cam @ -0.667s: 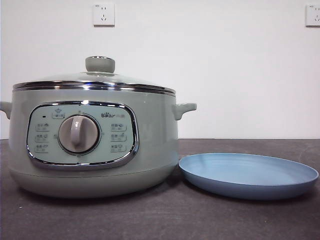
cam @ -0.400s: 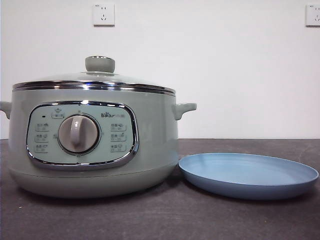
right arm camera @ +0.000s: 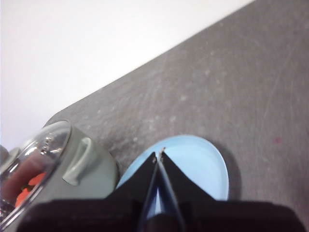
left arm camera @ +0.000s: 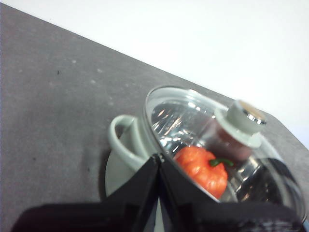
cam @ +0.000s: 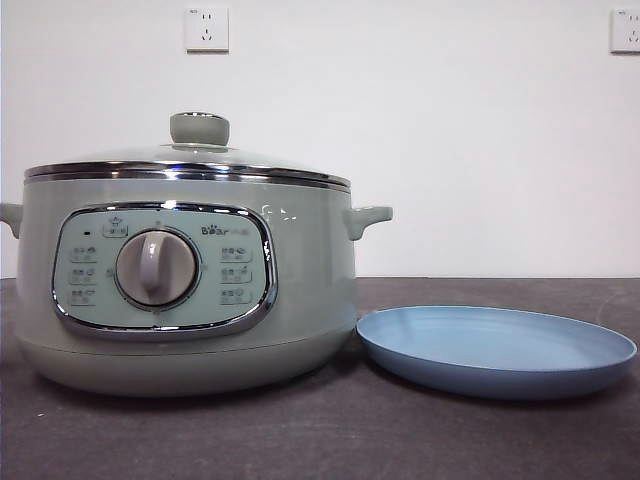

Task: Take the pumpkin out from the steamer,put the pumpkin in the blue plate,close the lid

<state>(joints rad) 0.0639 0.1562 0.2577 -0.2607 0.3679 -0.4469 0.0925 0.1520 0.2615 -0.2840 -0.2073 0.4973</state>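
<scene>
The sage-green steamer (cam: 185, 280) stands at the left of the table with its glass lid (cam: 190, 160) on it. In the left wrist view the orange pumpkin (left arm camera: 203, 169) shows through the lid (left arm camera: 193, 121) inside the pot. The blue plate (cam: 495, 350) lies empty to the right of the steamer. My left gripper (left arm camera: 158, 162) is shut and empty, held back short of the steamer. My right gripper (right arm camera: 158, 155) is shut and empty, held back short of the blue plate (right arm camera: 198, 164). Neither gripper shows in the front view.
The dark grey table (cam: 330, 430) runs to a white wall with two sockets (cam: 207, 29). The steamer's right handle (cam: 368, 218) sticks out toward the plate, and the plate's rim sits close to the pot's base.
</scene>
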